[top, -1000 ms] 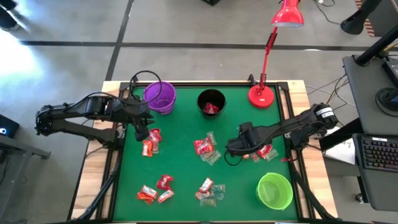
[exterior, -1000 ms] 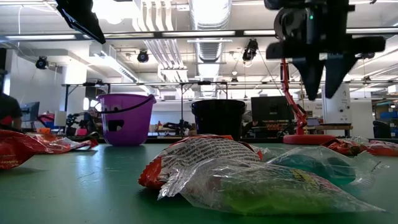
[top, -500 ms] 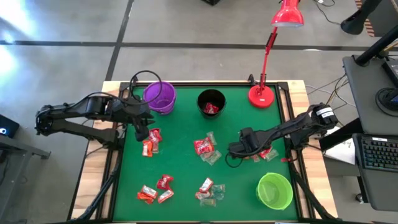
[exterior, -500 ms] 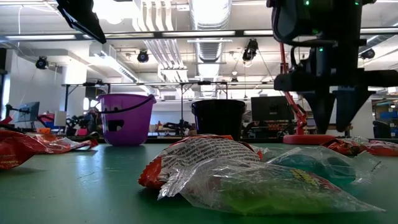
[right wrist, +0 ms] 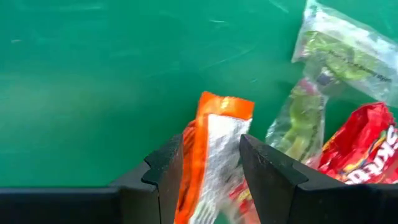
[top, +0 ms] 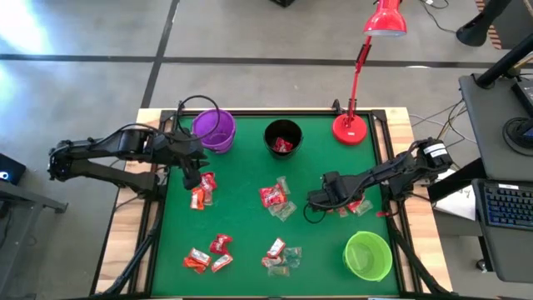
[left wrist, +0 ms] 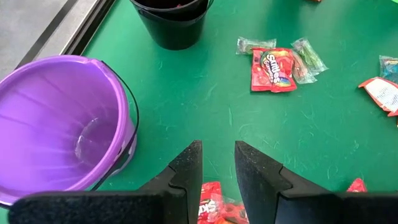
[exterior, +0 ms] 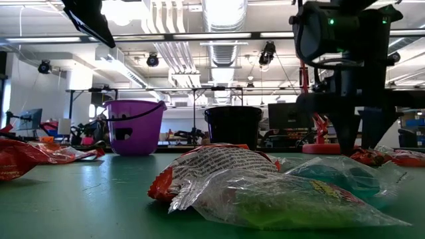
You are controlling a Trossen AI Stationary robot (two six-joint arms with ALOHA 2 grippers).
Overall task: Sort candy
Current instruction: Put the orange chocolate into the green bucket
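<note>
At the left of the overhead frame, the left hand [top: 190, 172] is seen hovering above a small cluster of shiny red wrapped candy [top: 202, 190], just beside the purple plastic bucket [top: 214, 129]; its two dark fingers [left wrist: 186, 167] are parted by a narrow gap with nothing between them, so the hand is released and empty. Other candy is scattered over the green tabletop [top: 241, 217] in groups at the centre and lower left, and some red pieces already lie in the black round cup [top: 283, 137] at upper centre. At the right of the frame, the right hand [top: 315, 200] is lowered to the tabletop beside a pile of mixed candy, and an orange-and-white wrapped sweet [right wrist: 214, 158] stands between its fingers [right wrist: 268, 171], apparently about to be grasped, although not yet held. Slippage is judged the main risk, since the wrapper looks thin and slick. A neighbouring clear green wrapped sweet [right wrist: 305, 118] and a red packet [right wrist: 360, 146] lie touching or just beside it and could be dragged along or lifted by mistake, then dropped into the wrong container, such as the lime-green plastic cup [top: 367, 254] at lower right.
</note>
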